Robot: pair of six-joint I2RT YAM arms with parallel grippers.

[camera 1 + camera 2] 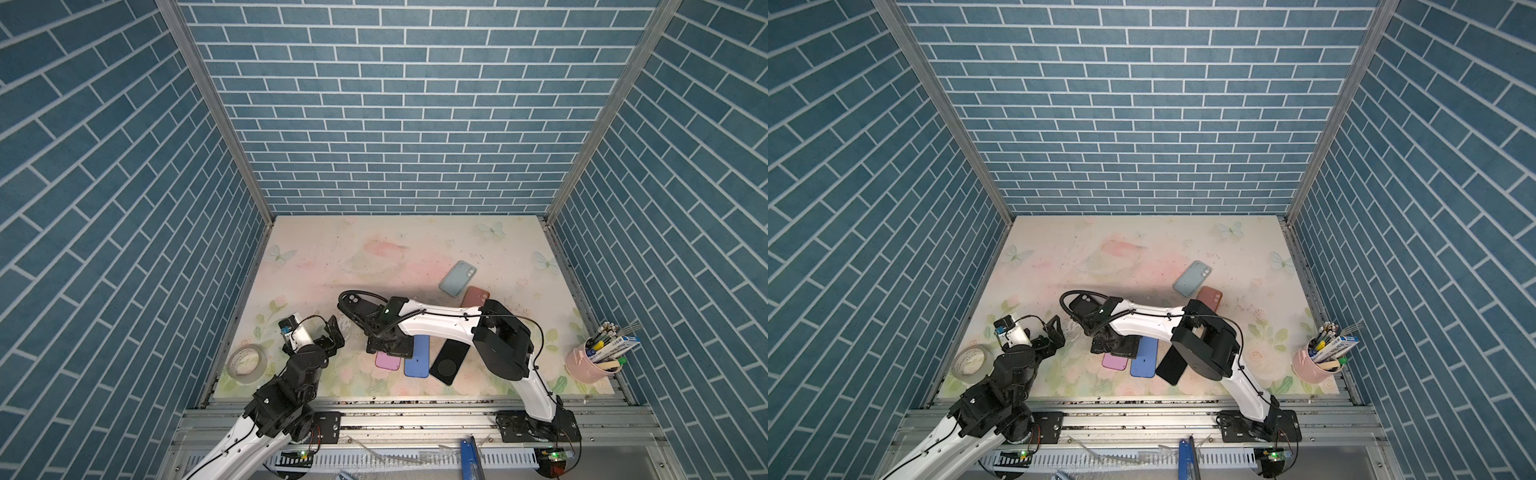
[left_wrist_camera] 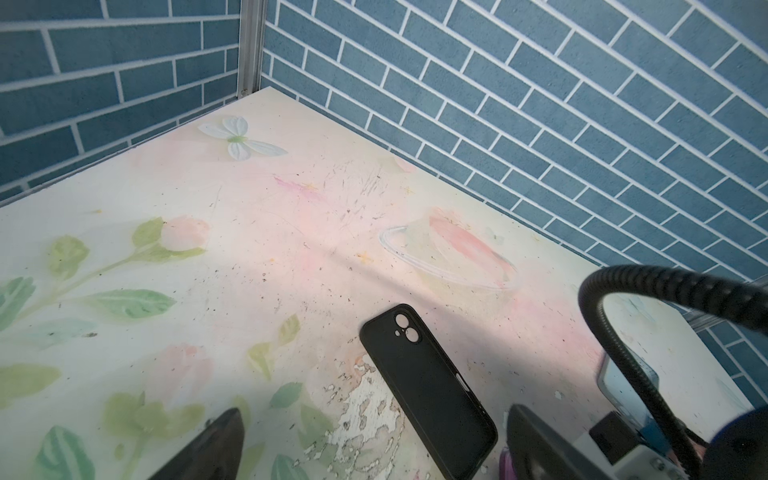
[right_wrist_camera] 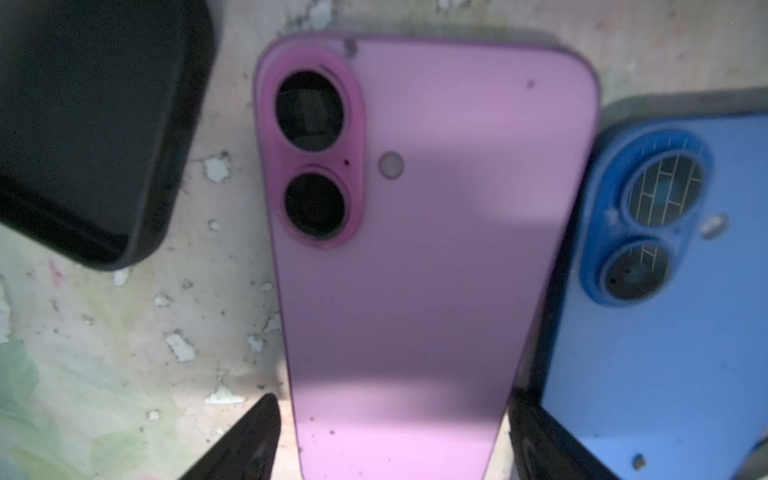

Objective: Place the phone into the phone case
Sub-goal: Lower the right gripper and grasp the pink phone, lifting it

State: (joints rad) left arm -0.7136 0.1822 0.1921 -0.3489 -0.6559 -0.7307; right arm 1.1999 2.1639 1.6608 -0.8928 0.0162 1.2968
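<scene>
Robot lab booth, folks: brick-print panels (image 1: 415,124) on aluminium posts (image 1: 214,112), white robot arm (image 1: 440,324) bolted to a metal rail (image 1: 415,419).

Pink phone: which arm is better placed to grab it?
Right. The right hand straddles the pink phone, a finger on each long side. The left hand sits open, apart, facing the black case.

No legible text or labels

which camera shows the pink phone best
The right wrist view: the pink phone fills the frame, back up, both lenses clear, though slightly blurred. In both top views only its near end shows, the rest hidden under the right gripper. The left wrist view shows at most a sliver.
</scene>
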